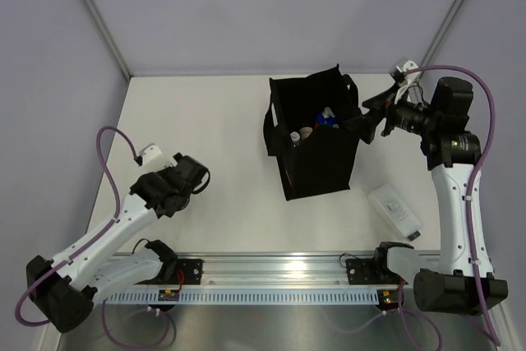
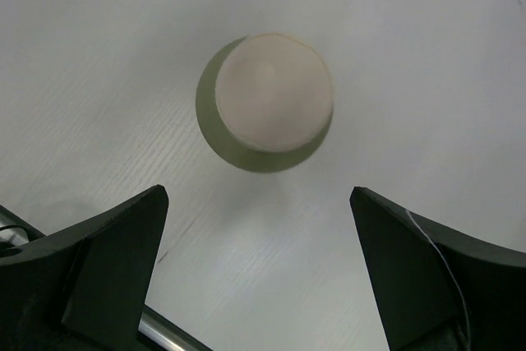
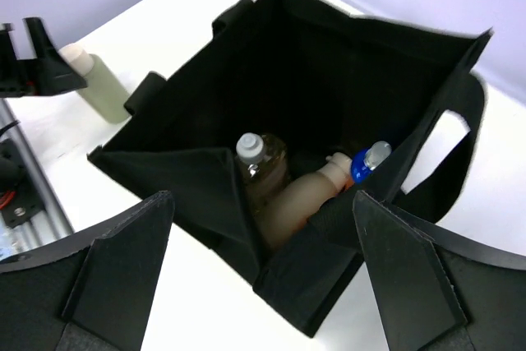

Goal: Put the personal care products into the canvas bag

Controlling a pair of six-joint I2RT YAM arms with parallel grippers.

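The wide-open, empty left pincer [image 2: 256,195] is hanging over the pale cream bottle [image 2: 271,92] standing mid-frame on the tabletop [image 2: 427,55], likely needing to drop and squeeze next, while the open, empty right pincer [image 3: 263,195] is hovering near the canvas bag [image 1: 320,166].

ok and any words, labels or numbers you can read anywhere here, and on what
No text can be read in any view.
flat white bottle: grey marks, too small to read.
pale cream bottle and blue-capped bottle in the canvas bag: no label legible.
cream-capped bottle: plain cap, no print.
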